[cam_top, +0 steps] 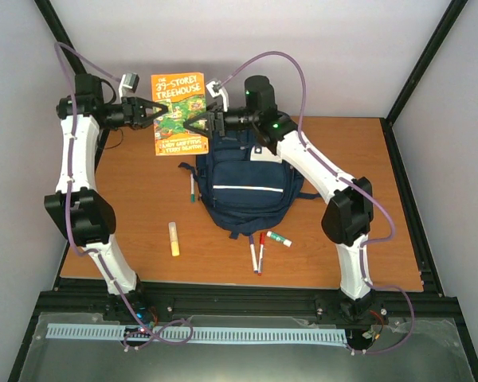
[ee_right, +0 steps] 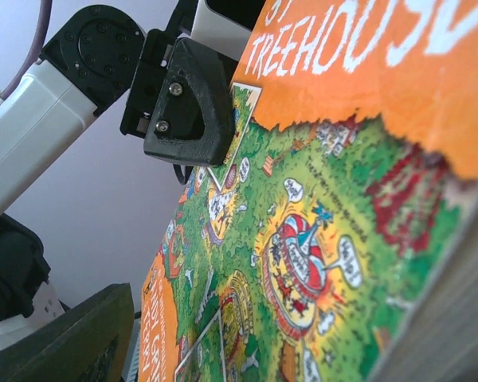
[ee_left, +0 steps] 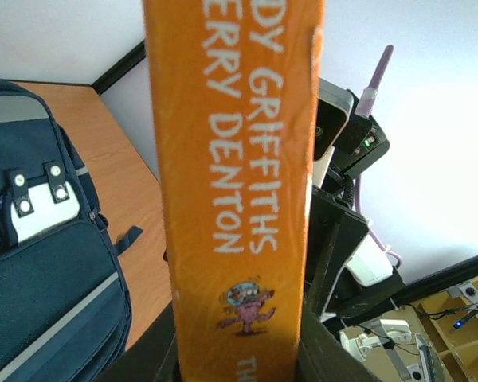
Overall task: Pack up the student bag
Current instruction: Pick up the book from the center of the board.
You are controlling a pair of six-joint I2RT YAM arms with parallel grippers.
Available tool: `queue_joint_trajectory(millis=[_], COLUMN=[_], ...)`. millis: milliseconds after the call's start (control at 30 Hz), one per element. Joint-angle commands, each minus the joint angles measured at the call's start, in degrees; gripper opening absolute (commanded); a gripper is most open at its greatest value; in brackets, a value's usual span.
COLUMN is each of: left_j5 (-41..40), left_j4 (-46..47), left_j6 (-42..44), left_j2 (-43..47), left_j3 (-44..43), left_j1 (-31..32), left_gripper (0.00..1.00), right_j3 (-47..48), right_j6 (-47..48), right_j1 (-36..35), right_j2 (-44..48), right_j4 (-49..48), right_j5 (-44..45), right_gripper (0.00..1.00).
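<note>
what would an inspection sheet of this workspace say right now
surface: brown wooden table, both arms bolted at its near edge
job's things: navy student bag lies mid-table, cannot tell whether it is open; Treehouse book is held in the air by the bag's far left corner
clutter: yellow stick left of the bag; green-capped marker along the bag's left side; two markers and a green-capped tube at its near end
grippers: left claw shut on the book's left edge; right claw at its right edge, grip unclear
cables: purple cables loop above both arms
surroundings: pale walls, black frame posts
</note>
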State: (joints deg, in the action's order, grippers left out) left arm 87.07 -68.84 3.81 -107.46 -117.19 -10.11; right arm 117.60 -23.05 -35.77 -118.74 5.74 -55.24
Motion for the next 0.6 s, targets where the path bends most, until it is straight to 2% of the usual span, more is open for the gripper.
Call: queue_joint_trajectory(millis=[0, 100, 167, 267, 433, 567], left_j5=[3.7, 2.6, 1.6, 0.8, -0.7, -2.4], left_j4=[2.2, 2.4, 2.5, 2.5, 2.3, 2.3], left_j6=[-0.1, -0.2, -0.3, -0.4, -0.3, -0.7], left_j2=[0.3, 0.2, 0.1, 0.3, 0.7, 0.7], left_j3=[-3.4, -3.7, -3.6, -3.1, -2.9, -2.8], left_j1=[0.3, 0.2, 0.2, 0.2, 0.2, 0.2], left_gripper=[0.07, 0.12, 0.19, 0.26, 0.42, 0.5], right_j3=[1.7, 1.3, 0.8, 0.3, -0.1, -0.5], right_j6=[-0.7, -1.2, -1.8, -2.1, -1.8, -1.2], right_j1=[0.0, 0.1, 0.1, 0.1, 0.1, 0.1], right_j2=[3.8, 4.3, 4.8, 5.0, 5.4, 5.7], right_j4=[-2.5, -1.6, -1.4, -1.5, -0.3, 0.5], right_j5=[-0.8, 2.0, 4.0, 4.5, 6.8, 7.9], right_gripper=[0.74, 0.63, 0.53, 0.44, 0.04, 0.03])
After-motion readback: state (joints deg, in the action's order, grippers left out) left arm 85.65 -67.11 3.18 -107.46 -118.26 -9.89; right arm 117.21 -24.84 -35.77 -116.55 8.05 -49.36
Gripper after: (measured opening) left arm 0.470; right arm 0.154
